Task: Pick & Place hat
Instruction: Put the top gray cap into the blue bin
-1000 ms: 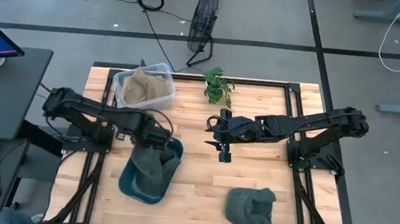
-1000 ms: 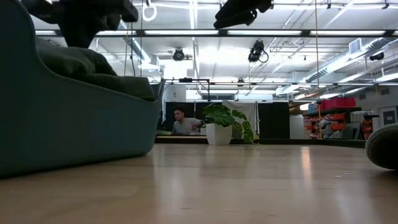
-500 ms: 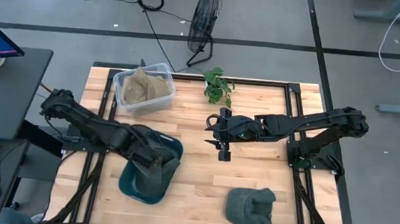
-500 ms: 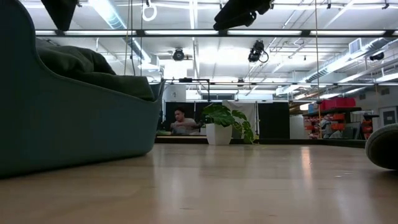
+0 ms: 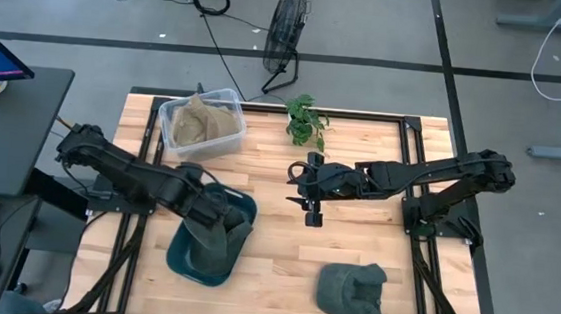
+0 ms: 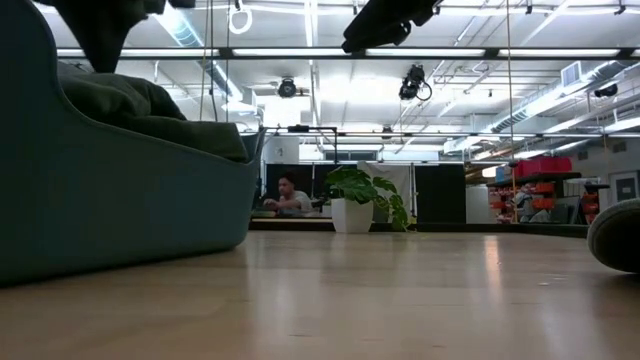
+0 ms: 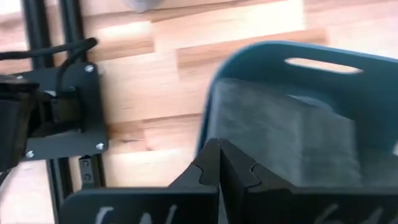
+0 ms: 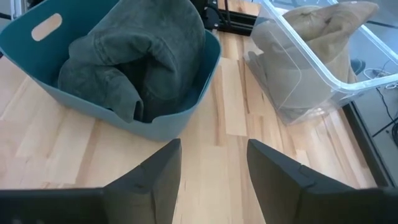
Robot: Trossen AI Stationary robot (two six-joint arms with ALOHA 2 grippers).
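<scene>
A dark green cloth hat is seen crumpled inside the teal plastic basket with slotted handles, one edge draped over the basket's rim, on the light wooden surface. The left gripper is held just above that basket, at the far edge of the hat, with its fingers pressed together and nothing pinched between them. A second dark green cloth hat is found lying flat on the surface, well apart from the left gripper and nearer the front edge, below and to the side of the right gripper. The right gripper is held over the middle of the surface, clear of it, with its fingers spread and empty; the basket and its hat are seen ahead of it, and beside them a clear plastic tub holding tan cloth. A small potted green plant is placed at the far edge, beyond the right gripper.
</scene>
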